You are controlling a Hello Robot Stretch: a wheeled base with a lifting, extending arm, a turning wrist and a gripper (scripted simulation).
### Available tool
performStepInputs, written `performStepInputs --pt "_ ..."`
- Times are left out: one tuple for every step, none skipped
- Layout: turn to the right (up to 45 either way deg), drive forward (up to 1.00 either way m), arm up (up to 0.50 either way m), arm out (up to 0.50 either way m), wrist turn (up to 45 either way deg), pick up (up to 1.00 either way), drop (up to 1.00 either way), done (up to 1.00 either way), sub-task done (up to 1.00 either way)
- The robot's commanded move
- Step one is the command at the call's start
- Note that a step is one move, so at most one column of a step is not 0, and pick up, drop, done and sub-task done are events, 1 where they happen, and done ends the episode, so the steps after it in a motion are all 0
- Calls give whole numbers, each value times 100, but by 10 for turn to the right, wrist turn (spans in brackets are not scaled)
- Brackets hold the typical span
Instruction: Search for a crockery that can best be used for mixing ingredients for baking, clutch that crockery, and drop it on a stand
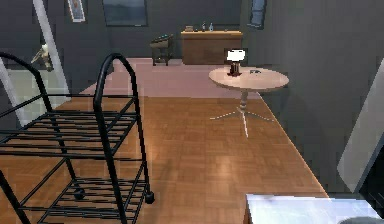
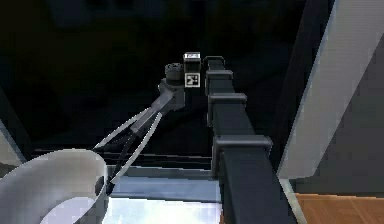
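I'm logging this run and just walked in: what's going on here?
A Stretch robot's arm reaches out sideways, its claw near a white bowl by a pale surface. I cannot tell whether it holds the bowl. Ahead stand a black wire cart and a round table.

Reading no words, numbers, labels or signs anywhere. Making out just black marks, not letters or digits, on the two small white squares (image 2: 190, 78) sitting at the far end of the arm (image 2: 240, 150).
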Motion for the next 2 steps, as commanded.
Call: performStepInputs --pt "0 0 0 0 450 0 0 0 0" --pt "0 0 0 0 0 0 100 0 0"
